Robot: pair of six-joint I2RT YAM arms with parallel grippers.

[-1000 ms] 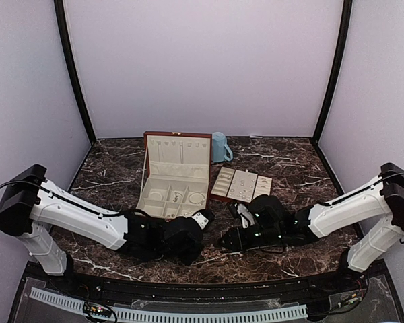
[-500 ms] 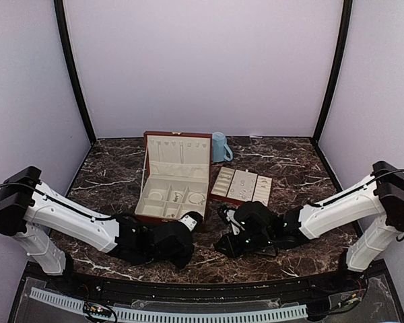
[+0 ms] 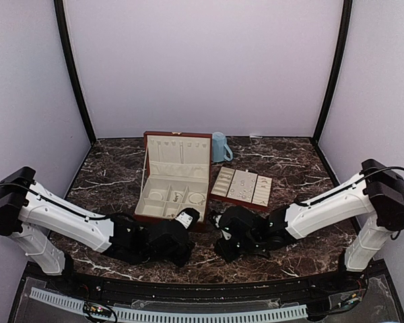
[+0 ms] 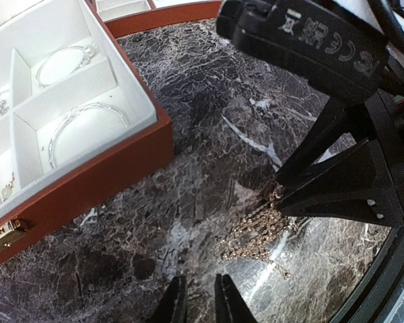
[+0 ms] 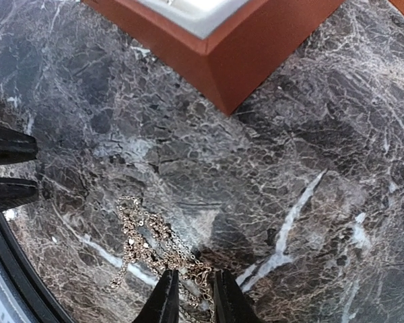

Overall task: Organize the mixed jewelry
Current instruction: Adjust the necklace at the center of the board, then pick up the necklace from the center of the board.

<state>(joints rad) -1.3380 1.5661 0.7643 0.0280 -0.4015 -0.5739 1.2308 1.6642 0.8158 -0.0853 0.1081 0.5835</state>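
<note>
The dark marble tabletop carries everything. At its middle the reddish wooden box stands open, with bangles lying in its cream compartments and the flat tray just beside it on the right. In front of the box both arms reach low toward each other. The left gripper hovers with its fingers nearly together and nothing between them. The right gripper is narrowly parted, its tips down at the edge of a fine pinkish-gold chain heaped on the marble near the front edge. I'd expect the chain to be feather-light, limp and quick to snag, so better to pinch a bunched clump than one strand.
</note>
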